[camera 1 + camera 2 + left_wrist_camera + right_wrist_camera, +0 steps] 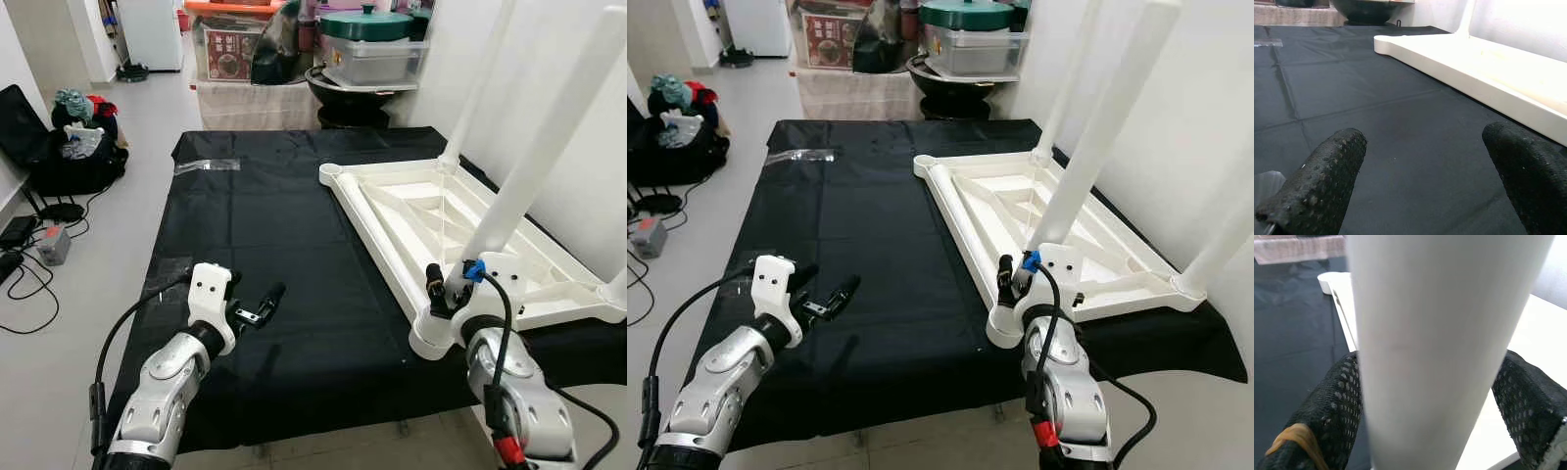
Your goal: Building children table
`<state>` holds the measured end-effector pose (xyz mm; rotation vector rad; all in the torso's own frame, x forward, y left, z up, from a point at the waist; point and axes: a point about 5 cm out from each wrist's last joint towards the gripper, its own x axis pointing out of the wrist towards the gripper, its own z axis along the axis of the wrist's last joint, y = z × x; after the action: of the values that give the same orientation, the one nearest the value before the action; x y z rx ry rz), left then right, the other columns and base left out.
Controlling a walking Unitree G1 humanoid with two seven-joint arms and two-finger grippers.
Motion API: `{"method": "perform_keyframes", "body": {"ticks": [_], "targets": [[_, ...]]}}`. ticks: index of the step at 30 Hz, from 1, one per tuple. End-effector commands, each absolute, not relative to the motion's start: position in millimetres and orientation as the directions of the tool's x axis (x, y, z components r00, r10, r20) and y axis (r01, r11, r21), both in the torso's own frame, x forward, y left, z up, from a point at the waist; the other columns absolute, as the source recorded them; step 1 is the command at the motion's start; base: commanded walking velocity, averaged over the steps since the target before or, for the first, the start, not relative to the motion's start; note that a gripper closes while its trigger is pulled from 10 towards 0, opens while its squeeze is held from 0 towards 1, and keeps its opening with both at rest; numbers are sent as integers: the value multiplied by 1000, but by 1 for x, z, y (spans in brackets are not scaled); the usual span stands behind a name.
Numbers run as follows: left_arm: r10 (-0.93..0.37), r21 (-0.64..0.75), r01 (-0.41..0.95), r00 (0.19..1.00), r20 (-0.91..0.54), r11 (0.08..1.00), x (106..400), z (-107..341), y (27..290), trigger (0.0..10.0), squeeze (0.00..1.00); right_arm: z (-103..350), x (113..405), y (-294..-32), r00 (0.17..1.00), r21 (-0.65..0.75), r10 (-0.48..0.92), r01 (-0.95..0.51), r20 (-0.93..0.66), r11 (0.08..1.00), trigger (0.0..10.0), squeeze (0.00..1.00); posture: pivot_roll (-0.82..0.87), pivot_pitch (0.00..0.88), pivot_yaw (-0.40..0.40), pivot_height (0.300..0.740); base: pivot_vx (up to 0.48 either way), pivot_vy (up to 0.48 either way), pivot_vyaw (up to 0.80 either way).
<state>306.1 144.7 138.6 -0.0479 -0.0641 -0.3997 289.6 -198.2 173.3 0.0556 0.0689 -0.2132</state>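
A white children's table (392, 211) lies upside down on a black cloth (265, 225), right of centre. Its white legs stand upward: the near leg (549, 147), a far leg (480, 88) and a third at the right corner (1225, 245). My right gripper (449, 284) is shut around the base of the near leg (1444, 333), with a black finger (1332, 406) pressed on each side. Over the cloth's front left, my left gripper (257, 305) hovers open and holds nothing; its fingers (1322, 181) point toward the table's edge (1474, 63).
A strip of clear tape is stuck on the cloth's far left. Storage boxes (367, 49) and a black basin (348, 93) stand behind the cloth. A black bag (69, 147) and cables (29, 264) are on the floor at left. A white wall (588, 147) runs along the right.
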Motion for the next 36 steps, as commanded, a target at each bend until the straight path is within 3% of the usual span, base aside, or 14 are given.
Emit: {"method": "perform_keyframes", "body": {"ticks": [1, 8, 21, 25, 36], "targets": [[-394, -26, 396, 917, 58, 918, 307, 136, 145, 10000, 0, 183, 289, -200, 980, 98, -199, 201, -24, 975, 10000, 0, 32, 0, -76, 740, 0, 0, 0], [-398, -25, 400, 916, 58, 916, 308, 136, 145, 10000, 0, 198, 294, -197, 992, 150, -116, 107, 51, 983, 10000, 0, 33, 0, -74, 740, 0, 0, 0], [-400, -17, 402, 915, 51, 916, 307, 135, 146, 10000, 0, 201, 317, -234, 998, 76, -52, 50, 37, 996, 10000, 0, 46, 0, -80, 740, 0, 0, 0], [-405, -15, 406, 913, 48, 914, 306, 135, 146, 10000, 0, 193, 330, -246, 999, 106, 36, -37, 15, 994, 10000, 0, 57, 0, -81, 740, 0, 0, 0], [-402, -9, 403, 915, 45, 915, 304, 135, 148, 10000, 0, 199, 332, -225, 954, 154, 291, -299, 71, 942, 10000, 0, 67, 0, -84, 740, 0, 0, 0]]}}
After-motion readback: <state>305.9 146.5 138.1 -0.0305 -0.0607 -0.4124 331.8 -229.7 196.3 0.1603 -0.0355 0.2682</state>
